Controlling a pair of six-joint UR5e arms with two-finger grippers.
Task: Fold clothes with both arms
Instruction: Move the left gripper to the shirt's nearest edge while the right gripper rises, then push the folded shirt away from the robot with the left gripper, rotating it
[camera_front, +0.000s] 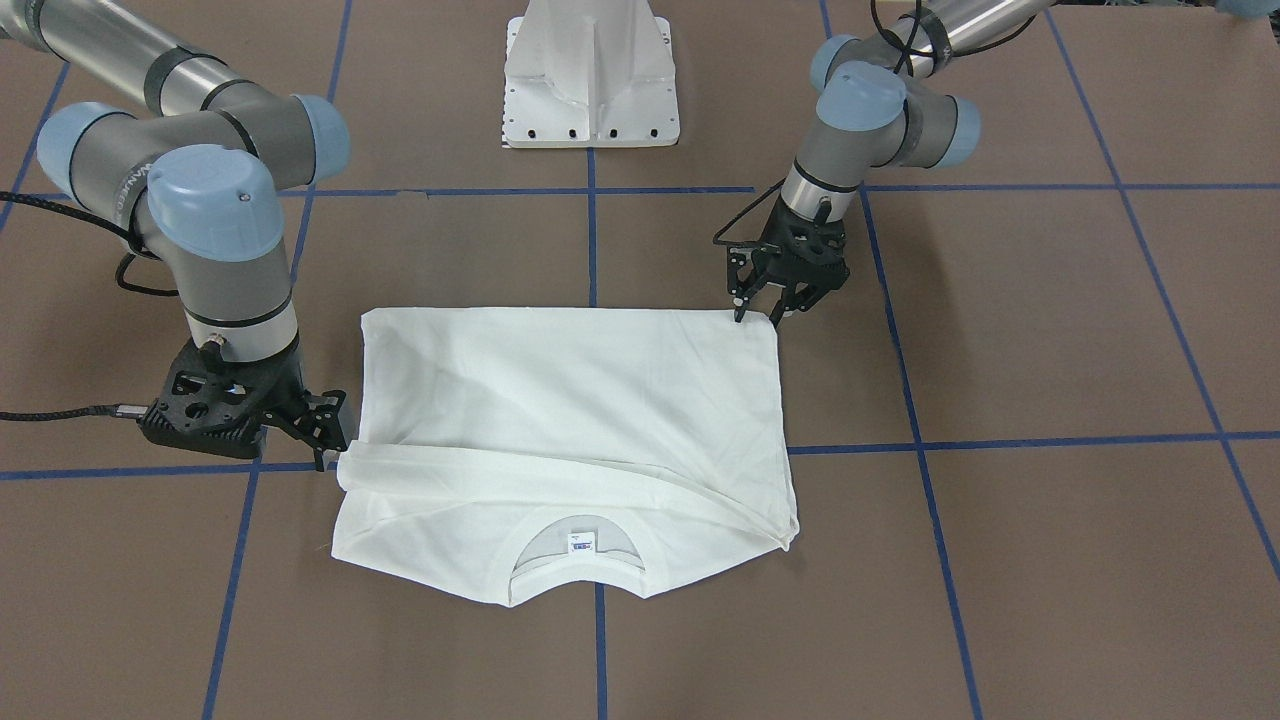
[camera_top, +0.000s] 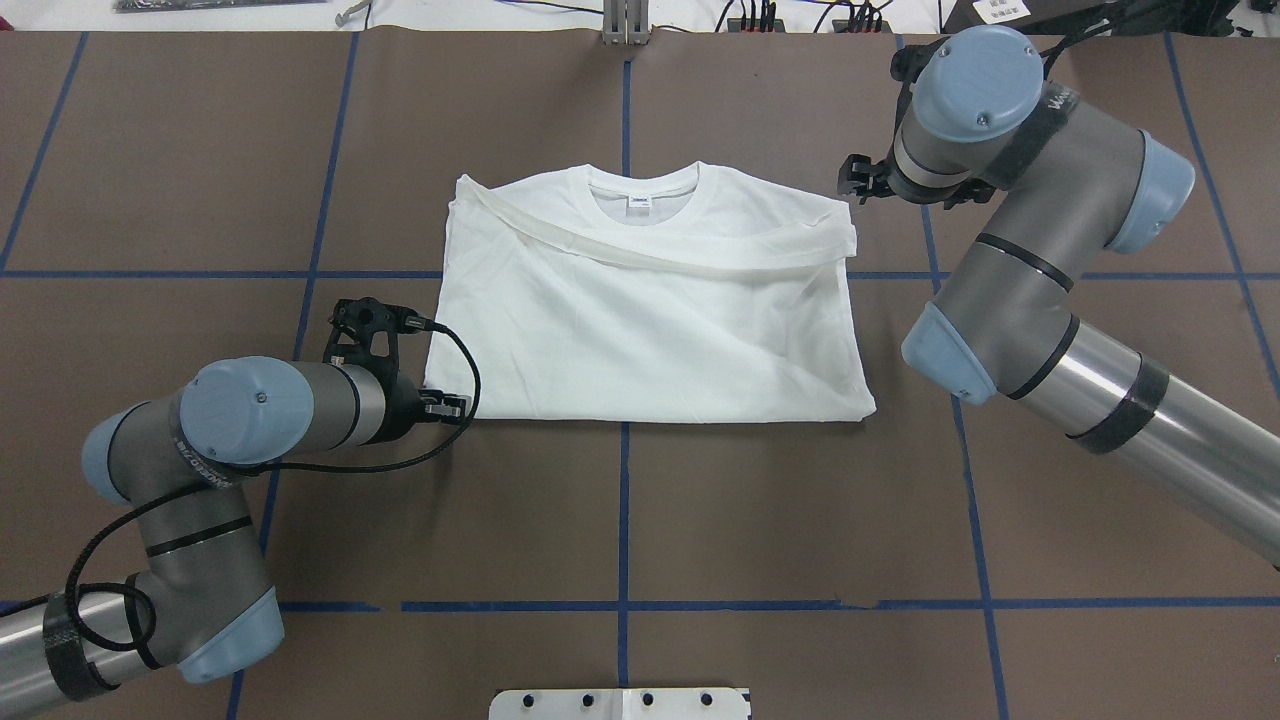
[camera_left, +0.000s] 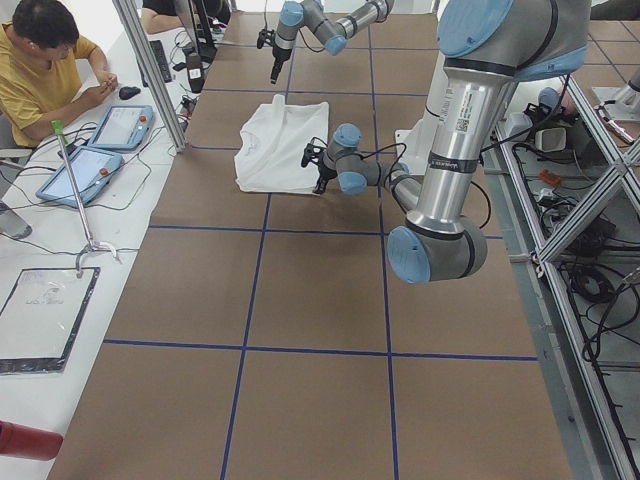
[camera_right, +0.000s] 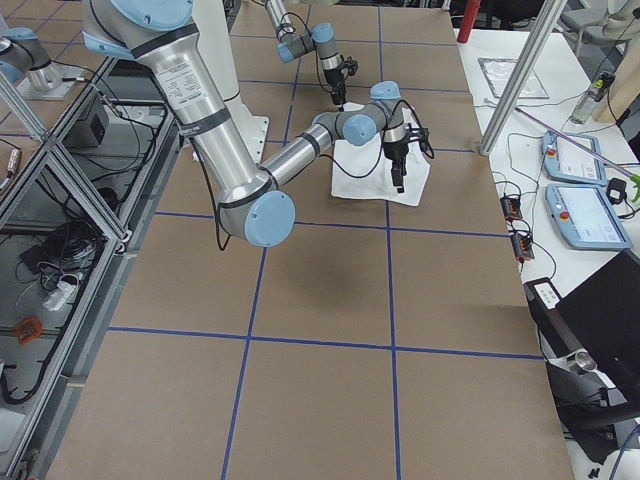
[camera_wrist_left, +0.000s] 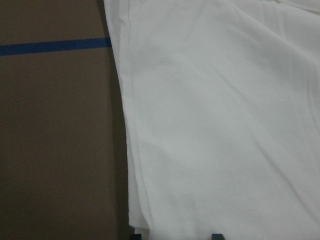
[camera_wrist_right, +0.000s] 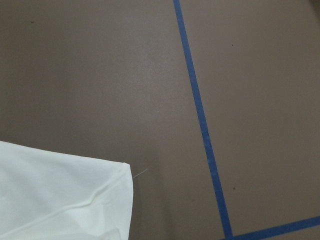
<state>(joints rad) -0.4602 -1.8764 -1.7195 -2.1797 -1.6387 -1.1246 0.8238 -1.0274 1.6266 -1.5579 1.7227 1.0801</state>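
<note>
T-shirt (camera_front: 570, 400) collar nearest, open table (camera_front: 1050, 560) around; left pincer (camera_front: 758, 319), right pincer (camera_front: 337, 432) gape at its edges.

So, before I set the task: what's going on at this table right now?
A robot is folding a white T-shirt that lies flat on the table, its sleeves already folded across the body. The left gripper sits open at a folded corner. The right gripper is beside the diagonally opposite shoulder edge. No cloth is lifted.
</note>
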